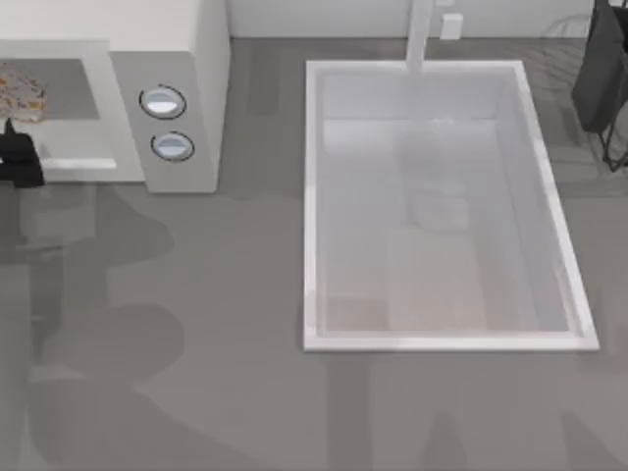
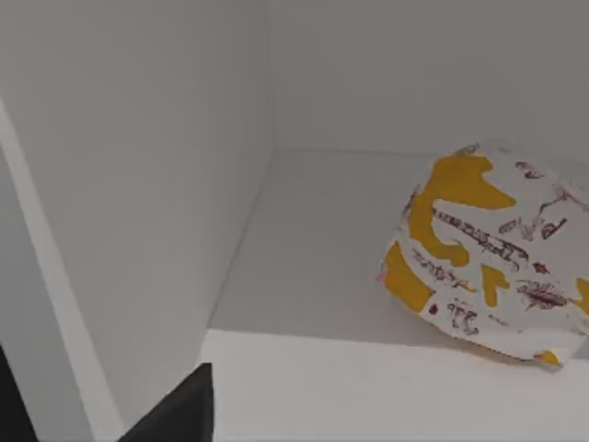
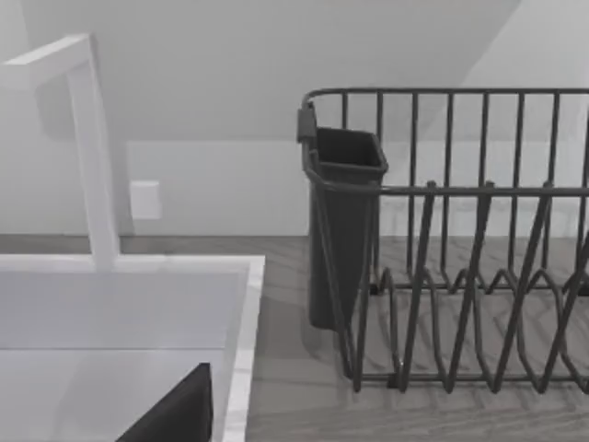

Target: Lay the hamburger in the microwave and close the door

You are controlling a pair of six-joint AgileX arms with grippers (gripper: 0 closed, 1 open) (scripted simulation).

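- top left, the microwave [image 1: 177,88] stands at the table's left rear corner, its two knobs [image 1: 165,102] facing the front.
- the hamburger [image 1: 22,90], wrapped in white paper with yellow patches [image 2: 488,249], lies on the floor of the microwave's cavity.
- the left gripper [image 1: 18,157] sits at the cavity mouth, just beside the hamburger; whether its fingers are wide or narrow cannot be told.
- the sink [image 1: 446,339] lies right of the microwave; the dish rack [image 3: 460,239] stands beside it.
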